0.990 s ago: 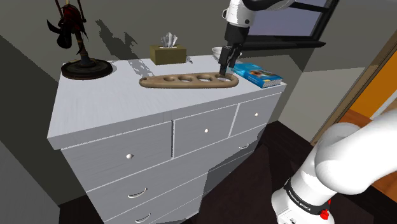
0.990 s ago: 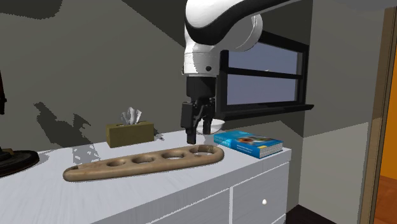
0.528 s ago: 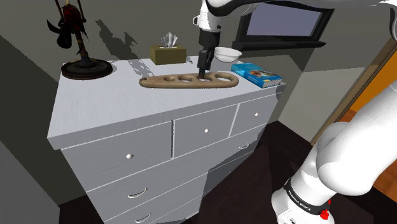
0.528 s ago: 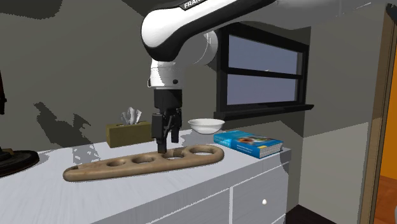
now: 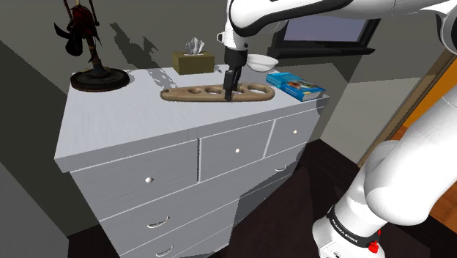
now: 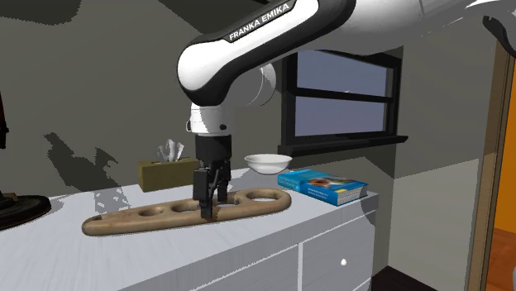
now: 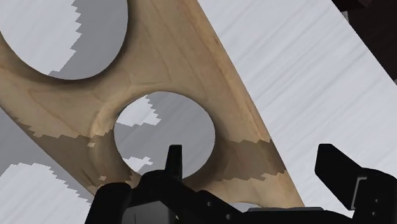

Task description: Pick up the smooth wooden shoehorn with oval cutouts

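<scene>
Currently lying flat on the white, faintly streaked surface [image 5: 117, 124] of a chest of drawers as a long, smooth tan wooden shoehorn [image 5: 173, 94], showing four oval cutouts. Sitting near it: a blue book [image 5: 295, 86], an olive tissue box [image 5: 192, 63] holding white tissues, a shallow white bowl [image 5: 261, 60]. Straddling the shoehorn's rim with jaws standing apart, dipping one finger [image 7: 173, 159] into a cutout, clasping nothing.
</scene>
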